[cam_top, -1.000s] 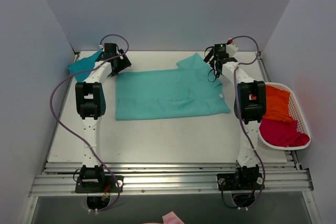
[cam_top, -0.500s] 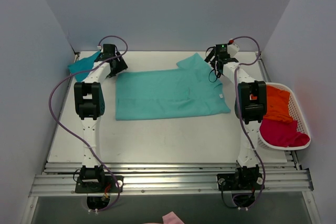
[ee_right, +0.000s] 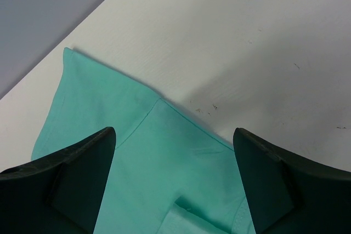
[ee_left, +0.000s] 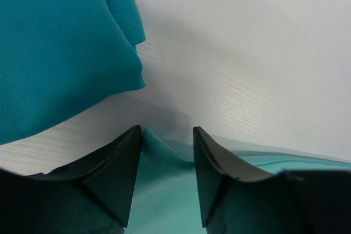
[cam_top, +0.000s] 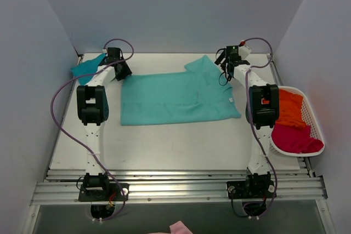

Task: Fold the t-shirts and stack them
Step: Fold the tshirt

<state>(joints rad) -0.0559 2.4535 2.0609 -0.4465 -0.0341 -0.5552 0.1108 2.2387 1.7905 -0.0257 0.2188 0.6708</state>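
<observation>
Left gripper [cam_top: 122,72] and right gripper [cam_top: 225,72] both reach far out from arm bases bolted at the near edge of the table [cam_top: 164,146].

Nearest of the cloth, at the table's right edge, a white basket [cam_top: 315,119] holds a magenta t-shirt [cam_top: 293,138] at the front and an orange t-shirt [cam_top: 288,108] behind it. Further in, the mint-green t-shirt [cam_top: 175,100] lies flat across the middle of the table as a wide band. A small white neck label [cam_top: 231,100] shows near its right edge, and one sleeve [cam_top: 200,64] points toward the far side.

At that shirt's far left corner sits the left gripper [ee_left: 167,130]. In the left wrist view its dark fingers [ee_left: 115,173] stand partway apart, straddling a peak of mint-green cloth [ee_left: 164,146] that rises between them. Whether they press on it cannot be told.

Over the far right sleeve hangs the right gripper [ee_right: 174,132]. Its fingers [ee_right: 71,184] are spread wide with nothing between them, and the mint-green cloth [ee_right: 137,135] lies flat below.

Farthest of all, the darker teal t-shirt [cam_top: 85,68] sits bunched in the far left corner. In the left wrist view the teal shirt [ee_left: 60,47] lies just beyond the fingers, parted from the mint-green corner by a strip of bare table.
</observation>
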